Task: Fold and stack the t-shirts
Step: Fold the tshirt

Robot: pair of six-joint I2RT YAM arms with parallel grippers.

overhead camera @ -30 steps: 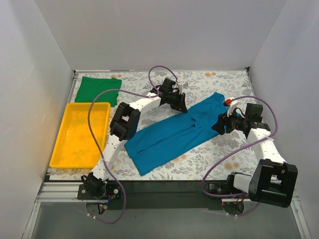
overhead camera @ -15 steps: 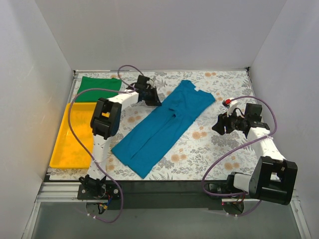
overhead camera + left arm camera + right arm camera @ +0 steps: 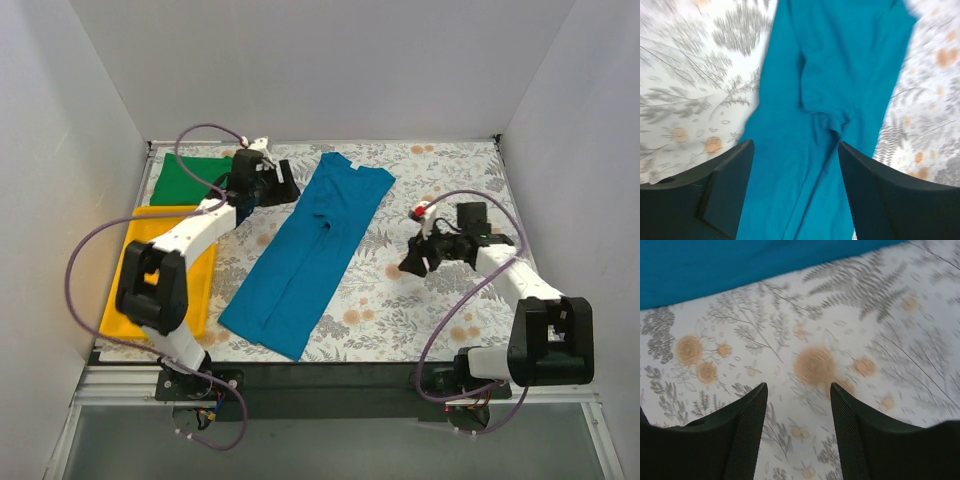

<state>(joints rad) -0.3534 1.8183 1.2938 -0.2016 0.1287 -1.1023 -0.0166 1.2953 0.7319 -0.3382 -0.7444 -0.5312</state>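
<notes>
Top external view: the teal-blue t-shirt is lying as a long narrow strip on the floral table cover, running diagonally from the far centre toward the near left. The green t-shirt is lying folded flat in the far left corner, just beyond the yellow tray. The left gripper is hanging between the two shirts, beside the teal one's far end. The right gripper is hovering over bare cover, well apart from the teal shirt's right edge. Left wrist view (blurred): the left gripper is standing with its fingers spread and pinching nothing, the creased teal-blue t-shirt lying below and between them. Right wrist view: the right gripper is likewise holding its fingers spread over the flowered cover, the teal-blue t-shirt filling the top edge.
</notes>
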